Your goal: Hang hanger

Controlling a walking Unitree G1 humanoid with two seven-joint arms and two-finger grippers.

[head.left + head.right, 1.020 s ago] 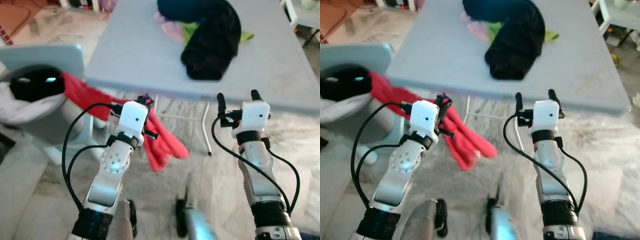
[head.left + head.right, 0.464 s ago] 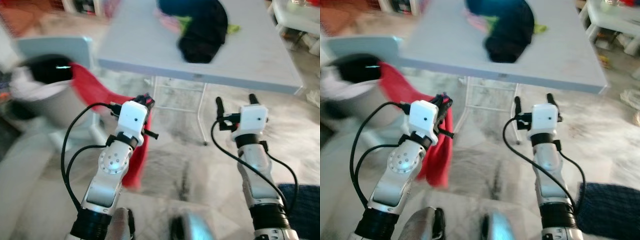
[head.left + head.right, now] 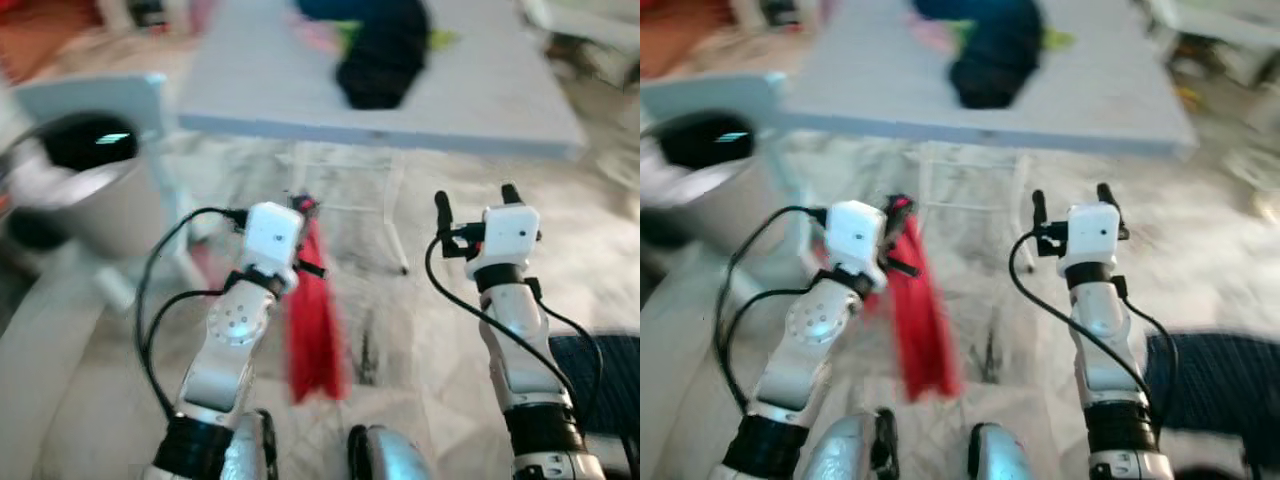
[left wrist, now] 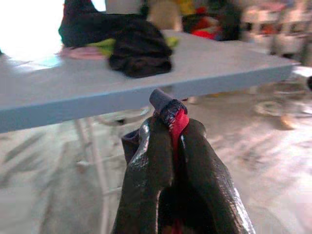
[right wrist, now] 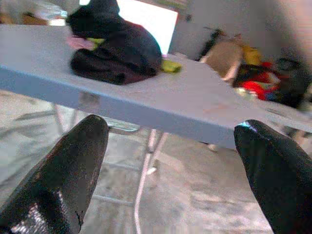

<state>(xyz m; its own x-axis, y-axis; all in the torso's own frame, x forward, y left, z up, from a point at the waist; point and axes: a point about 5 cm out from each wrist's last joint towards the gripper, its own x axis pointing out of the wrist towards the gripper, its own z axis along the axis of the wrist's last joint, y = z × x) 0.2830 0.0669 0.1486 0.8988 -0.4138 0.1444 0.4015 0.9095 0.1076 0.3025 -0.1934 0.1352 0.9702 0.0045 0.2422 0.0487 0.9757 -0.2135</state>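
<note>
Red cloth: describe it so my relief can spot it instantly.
Find the grey table with the dark clothes pile. In front of its near edge, the left gripper is shut on the red cloth, which hangs toward the floor; nothing else there is red.

The left gripper [image 4: 171, 141] has glossy black fingers, smooth like moulded rubber or plastic, clamped on soft red cloth [image 3: 312, 310] that hangs limp and matt. The right gripper [image 5: 170, 161], fingers spread apart, shows the same shiny black finish with small scuffs on one fingertip [image 5: 73, 161]. Both wrists carry smooth white plastic housings over brushed silver metal arms, with matt black cables. The surface [image 3: 500, 110] is a pale grey-blue top, smooth and matt, on thin white metal legs. A heap of dark, soft cloth [image 3: 385, 55] lies on it. The floor [image 3: 420, 330] looks like veined, polished stone.
</note>
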